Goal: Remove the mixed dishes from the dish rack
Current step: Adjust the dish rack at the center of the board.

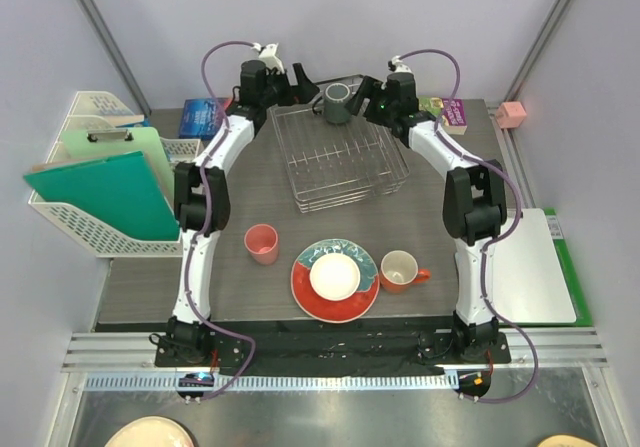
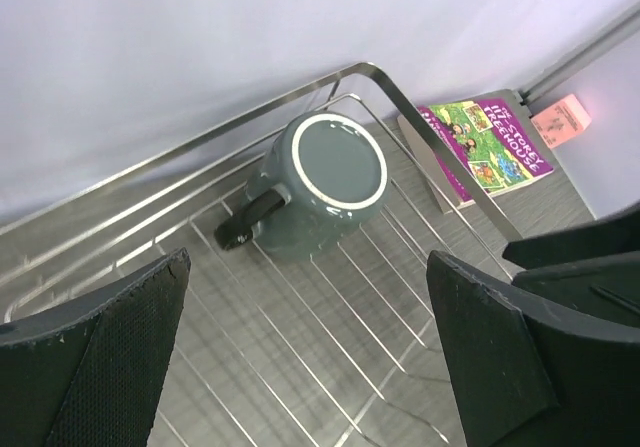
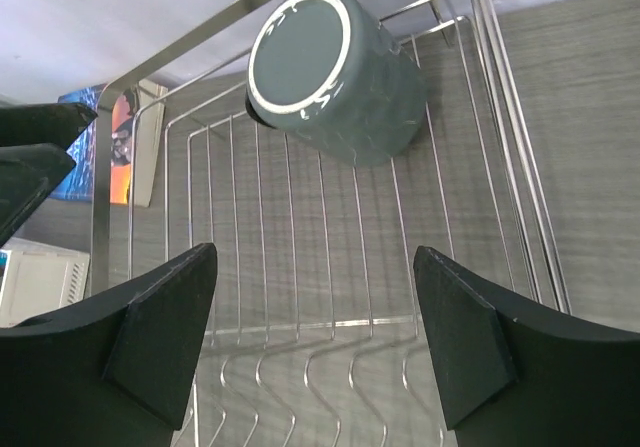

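The silver wire dish rack [image 1: 345, 172] stands at the table's far middle. The dark grey mug [image 1: 338, 103] stands at its far edge, also seen in the left wrist view [image 2: 320, 182] and the right wrist view [image 3: 335, 77]. My left gripper [image 1: 301, 81] is open just left of the mug, over the rack wires [image 2: 300, 297]. My right gripper [image 1: 369, 95] is open just right of it, above the rack floor [image 3: 300, 267]. Neither touches the mug. On the table in front stand the pink cup [image 1: 262, 243], the red and teal plate [image 1: 305, 292] bearing the small bowl [image 1: 334, 276], and the orange mug [image 1: 400, 269].
A white lattice basket [image 1: 95, 229] with green clipboards stands at the left. A blue book [image 1: 203, 117] lies behind the left arm. A purple book [image 1: 452, 114] and a pink block [image 1: 511, 114] lie at the far right. A white board [image 1: 535, 267] lies at the right edge.
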You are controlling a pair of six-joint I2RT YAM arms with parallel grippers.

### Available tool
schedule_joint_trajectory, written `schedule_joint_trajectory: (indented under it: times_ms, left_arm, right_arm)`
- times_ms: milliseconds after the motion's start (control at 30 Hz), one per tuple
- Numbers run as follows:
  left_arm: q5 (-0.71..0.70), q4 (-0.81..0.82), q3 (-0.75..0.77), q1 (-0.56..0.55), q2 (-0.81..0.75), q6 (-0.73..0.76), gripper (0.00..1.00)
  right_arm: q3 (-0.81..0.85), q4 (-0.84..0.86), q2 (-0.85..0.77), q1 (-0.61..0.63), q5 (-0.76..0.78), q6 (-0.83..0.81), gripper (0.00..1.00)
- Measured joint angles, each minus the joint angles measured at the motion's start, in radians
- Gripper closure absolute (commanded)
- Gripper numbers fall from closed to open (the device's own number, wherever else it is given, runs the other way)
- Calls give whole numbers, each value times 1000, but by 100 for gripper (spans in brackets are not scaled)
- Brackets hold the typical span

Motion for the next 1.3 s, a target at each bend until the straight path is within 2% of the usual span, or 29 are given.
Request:
schedule_joint_trajectory:
  times_ms: [200,367,567,1067,1300]
  left_arm:
    - [42,104,29,-2,81,47,0]
    - [59,114,63,-7,163,82,0]
    - [-15,107,78,-9,204,80,0]
    - [3,197,100,-9,260,97,0]
    - [14,275,130,-11,318,63,5]
  right_arm:
    - [33,47,47,0,-25,13,17]
    - [31,119,47,0,-54,42,17]
    - [-29,220,21,3,-86,75,18]
    - [-50,268,-67,43,-89,67,18]
    - [-63,269,-67,45,-88,66,18]
